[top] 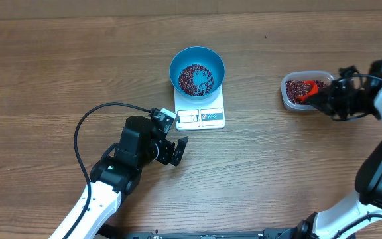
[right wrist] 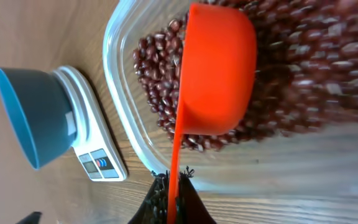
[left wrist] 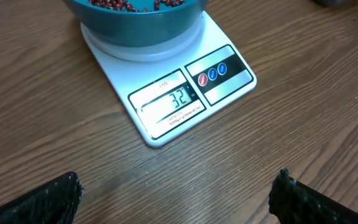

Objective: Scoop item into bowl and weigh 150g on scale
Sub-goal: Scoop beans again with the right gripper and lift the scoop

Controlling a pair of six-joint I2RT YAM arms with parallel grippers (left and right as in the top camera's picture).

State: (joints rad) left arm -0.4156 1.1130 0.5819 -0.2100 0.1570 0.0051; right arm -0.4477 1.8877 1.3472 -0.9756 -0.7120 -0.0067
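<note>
Right jaws tight on scoop (right wrist: 216, 68)

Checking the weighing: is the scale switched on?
On: the scale shows digits, seemingly 32, on its display in the left wrist view, with the bowl resting on it.

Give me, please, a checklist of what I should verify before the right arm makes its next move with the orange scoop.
1. Round blue plastic bowl sits on flat white scale: ok.
2. Display reaches target weight: not ok, it reads 32.
3. Right gripper shut on orange plastic scoop, at its handle: ok.
4. Scoop loaded with red-brown beans from clear plastic tub: cannot tell, only its outer side shows.
5. Left gripper open, apart from scale: ok.
</note>
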